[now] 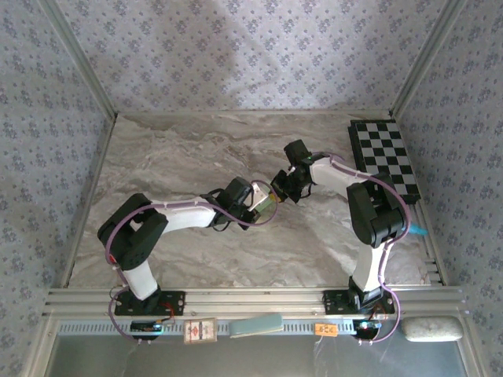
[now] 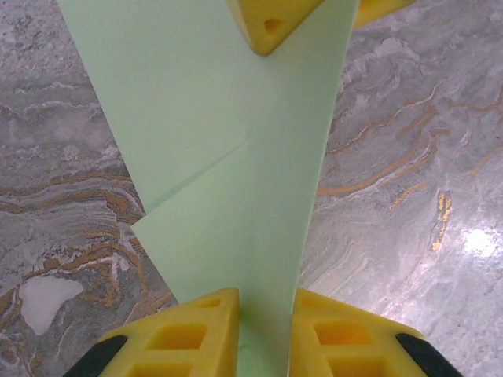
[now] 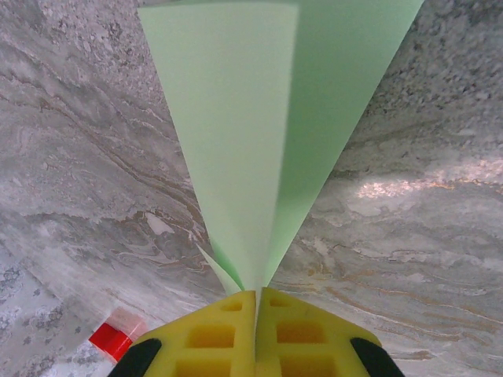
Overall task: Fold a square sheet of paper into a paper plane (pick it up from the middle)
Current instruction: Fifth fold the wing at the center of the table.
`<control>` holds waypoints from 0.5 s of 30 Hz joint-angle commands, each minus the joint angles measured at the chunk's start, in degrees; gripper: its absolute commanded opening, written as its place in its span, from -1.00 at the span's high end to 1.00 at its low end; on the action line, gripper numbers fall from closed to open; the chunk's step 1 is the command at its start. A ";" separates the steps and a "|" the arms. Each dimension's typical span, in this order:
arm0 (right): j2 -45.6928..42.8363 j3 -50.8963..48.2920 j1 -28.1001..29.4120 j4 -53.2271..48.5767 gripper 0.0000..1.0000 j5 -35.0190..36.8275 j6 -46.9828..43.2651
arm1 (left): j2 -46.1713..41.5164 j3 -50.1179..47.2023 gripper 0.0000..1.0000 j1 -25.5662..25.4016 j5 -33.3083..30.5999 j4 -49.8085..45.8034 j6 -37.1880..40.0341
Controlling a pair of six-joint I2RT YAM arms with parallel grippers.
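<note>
The paper plane (image 2: 220, 157) is pale green paper folded to a narrow dart with a centre crease, held above the marble table (image 1: 189, 157). My right gripper (image 3: 257, 297) is shut on its pointed end (image 3: 251, 259), and the paper widens away from the fingers. One yellow fingertip (image 2: 271, 23) of the right gripper shows at the top of the left wrist view. My left gripper (image 2: 264, 314) stands at the other end with its jaws a little apart and the paper running through the gap. From above, the two grippers (image 1: 263, 206) (image 1: 281, 188) meet near the table's middle.
A black-and-white checkerboard (image 1: 385, 157) lies at the back right. On the front rail sit a light-blue card (image 1: 256, 325), a small tag (image 1: 200, 331) and a grey pad (image 1: 431, 328). A red thing shows past the table's edge in the right wrist view. Patterned walls close in three sides.
</note>
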 commanded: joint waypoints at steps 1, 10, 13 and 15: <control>-0.26 -0.55 -0.17 -1.43 0.91 -0.58 1.29 | 0.71 0.68 0.67 -0.39 -0.30 -0.63 0.43; -0.48 -0.55 -0.26 -1.25 0.60 -1.17 1.25 | 1.51 0.47 0.92 -0.39 -0.12 -0.02 0.09; -0.73 -0.08 -0.34 -2.00 0.33 -0.75 0.45 | 1.50 0.33 0.99 -0.27 0.21 0.40 -0.18; -1.04 0.31 -0.51 -2.84 0.08 0.03 -0.46 | 1.39 0.20 1.00 -0.17 0.69 0.75 -0.42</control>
